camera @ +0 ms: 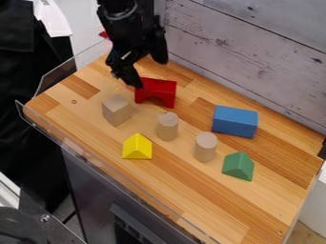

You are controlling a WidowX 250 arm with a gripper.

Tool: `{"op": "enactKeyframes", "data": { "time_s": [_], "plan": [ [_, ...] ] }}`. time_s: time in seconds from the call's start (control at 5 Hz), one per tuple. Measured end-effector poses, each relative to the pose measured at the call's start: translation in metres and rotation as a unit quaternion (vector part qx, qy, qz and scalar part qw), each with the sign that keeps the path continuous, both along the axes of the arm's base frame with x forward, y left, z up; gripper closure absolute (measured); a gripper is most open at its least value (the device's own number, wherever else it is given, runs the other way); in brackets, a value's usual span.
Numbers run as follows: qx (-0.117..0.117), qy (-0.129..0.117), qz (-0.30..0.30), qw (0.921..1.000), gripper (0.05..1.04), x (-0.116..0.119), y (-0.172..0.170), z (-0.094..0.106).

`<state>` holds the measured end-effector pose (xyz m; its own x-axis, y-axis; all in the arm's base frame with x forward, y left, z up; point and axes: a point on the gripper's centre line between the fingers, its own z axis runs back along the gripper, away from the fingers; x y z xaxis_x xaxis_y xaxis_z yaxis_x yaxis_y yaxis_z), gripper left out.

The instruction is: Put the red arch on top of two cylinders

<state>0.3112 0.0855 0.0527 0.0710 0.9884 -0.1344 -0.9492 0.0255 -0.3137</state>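
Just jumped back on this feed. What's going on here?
The robot's gripper hangs open at the red arch, one finger by the arch's left end; I can't tell whether it touches. The arch stands on the wooden tabletop, not yet on the cylinders. Both cylinders, one nearer the arch and one beyond it beside the green block, stand upright with a gap between them and nothing on top.

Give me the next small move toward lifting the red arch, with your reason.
I'd ease the tool slightly toward the red arch so it comes between the open fingers. One fingertip overlaps the arch's upper left corner in the picture, the other hangs up beyond it, and the arch stands on the wooden tabletop, ungrasped.
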Motion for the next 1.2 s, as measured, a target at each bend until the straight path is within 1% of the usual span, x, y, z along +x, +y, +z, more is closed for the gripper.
{"op": "enactKeyframes", "data": {
  "time_s": [0.2,0.4,0.6,0.8,1.0,1.2],
  "plan": [
    [-0.023,0.032,0.018,0.9991,0.085,0.001,-0.001,-0.016],
    [-0.034,0.042,0.032,0.9980,0.085,0.000,-0.002,-0.020],
    [-0.047,0.048,0.050,0.9965,0.085,0.007,-0.002,-0.027],
    [-0.057,0.057,0.065,0.9946,0.085,0.010,-0.002,-0.038],
    [-0.062,0.076,0.087,0.9913,0.086,0.012,0.001,-0.046],
    [-0.058,0.092,0.083,0.9905,0.125,0.017,0.004,-0.048]
  ]
}}
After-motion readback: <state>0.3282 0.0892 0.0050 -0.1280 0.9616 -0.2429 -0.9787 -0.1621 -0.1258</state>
